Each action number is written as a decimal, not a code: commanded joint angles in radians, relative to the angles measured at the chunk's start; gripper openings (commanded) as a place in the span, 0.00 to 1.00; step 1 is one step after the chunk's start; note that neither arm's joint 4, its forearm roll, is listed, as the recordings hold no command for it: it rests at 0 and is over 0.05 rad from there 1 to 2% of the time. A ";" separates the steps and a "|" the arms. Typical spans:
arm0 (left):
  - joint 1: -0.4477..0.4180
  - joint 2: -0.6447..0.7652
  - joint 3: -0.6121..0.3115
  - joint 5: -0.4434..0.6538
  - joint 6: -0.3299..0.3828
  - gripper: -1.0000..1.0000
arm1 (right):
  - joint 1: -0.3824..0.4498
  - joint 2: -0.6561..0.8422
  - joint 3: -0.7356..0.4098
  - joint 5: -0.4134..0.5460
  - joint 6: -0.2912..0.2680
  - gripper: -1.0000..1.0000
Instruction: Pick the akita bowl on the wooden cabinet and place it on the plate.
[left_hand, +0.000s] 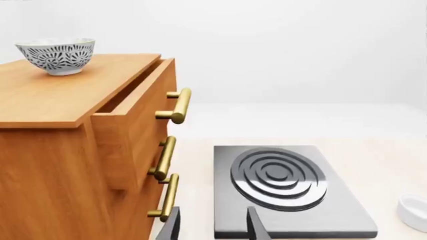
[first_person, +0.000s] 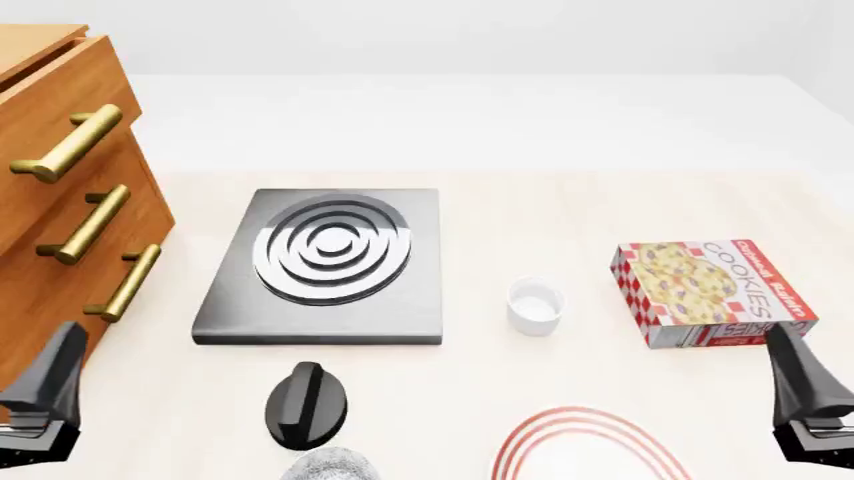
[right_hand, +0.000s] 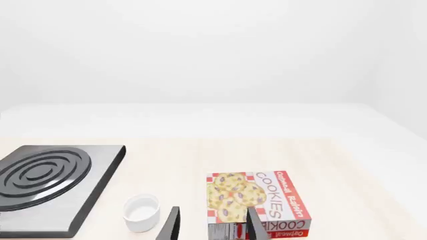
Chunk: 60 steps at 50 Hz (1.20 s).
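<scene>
Orange-brown wood fills one side of the room: the wooden cabinet (left_hand: 73, 150) is my landmark, its top drawer pulled a little open. On its top sits the akita bowl (left_hand: 57, 55), upright, well back from the drawer fronts, so an arm must reach up and over. The plate (first_person: 587, 447) lies low on the surface, well across from the cabinet, past the grey stove plate (first_person: 327, 268). A look-alike speckled bowl (first_person: 324, 466) peeks in nearer the cabinet. The left gripper (left_hand: 212, 227) and right gripper (right_hand: 210, 226) both hang with jaws spread, holding nothing.
</scene>
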 joint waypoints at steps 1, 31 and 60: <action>-0.017 0.001 -0.016 0.006 -0.003 1.00 | 0.000 0.009 -0.002 -0.003 0.006 1.00; -0.035 0.030 -0.268 0.215 -0.029 1.00 | 0.000 0.011 -0.002 -0.004 0.006 1.00; 0.032 0.394 -0.656 0.340 -0.206 1.00 | 0.000 0.021 -0.004 -0.012 0.006 1.00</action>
